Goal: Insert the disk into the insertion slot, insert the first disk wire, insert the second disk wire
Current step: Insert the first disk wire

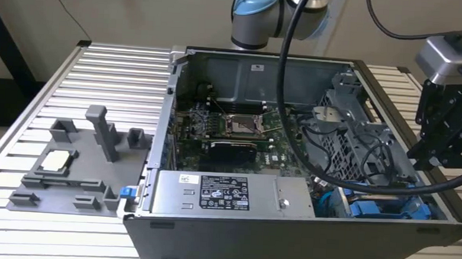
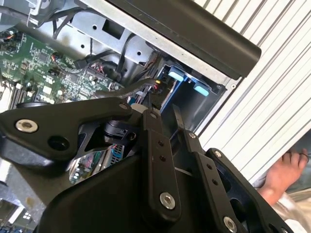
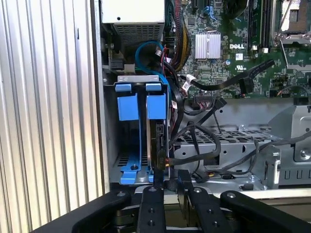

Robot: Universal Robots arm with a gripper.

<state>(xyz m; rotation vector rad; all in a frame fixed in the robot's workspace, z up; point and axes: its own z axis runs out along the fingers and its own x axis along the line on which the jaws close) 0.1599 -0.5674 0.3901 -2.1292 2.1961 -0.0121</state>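
Observation:
In the first wrist view the disk (image 3: 158,141) stands edge-on in its blue carrier frame (image 3: 156,106) inside the insertion slot (image 3: 110,145), the grey bay at the case corner. A dark wire with red and yellow strands (image 3: 166,163) ends at the disk's near edge; whether it is plugged in I cannot tell. My gripper (image 3: 171,178) hovers outside the case wall in line with the disk, its fingers (image 3: 150,204) a narrow gap apart with nothing clamped. In the exterior view the gripper (image 1: 431,155) hangs above the case's right wall, behind and to the right of the blue frames (image 1: 381,207). In the second wrist view the gripper (image 2: 164,112) faces the bay (image 2: 187,97).
A second blue carrier (image 3: 127,107) sits beside the disk. Loose black cables (image 3: 204,145) cross the metal cage next to the bay. The power supply (image 1: 232,195) and motherboard (image 1: 239,127) fill the open case. A grey fixture (image 1: 79,169) stands on the ribbed table. A person's hand (image 2: 284,172) rests beyond the table edge.

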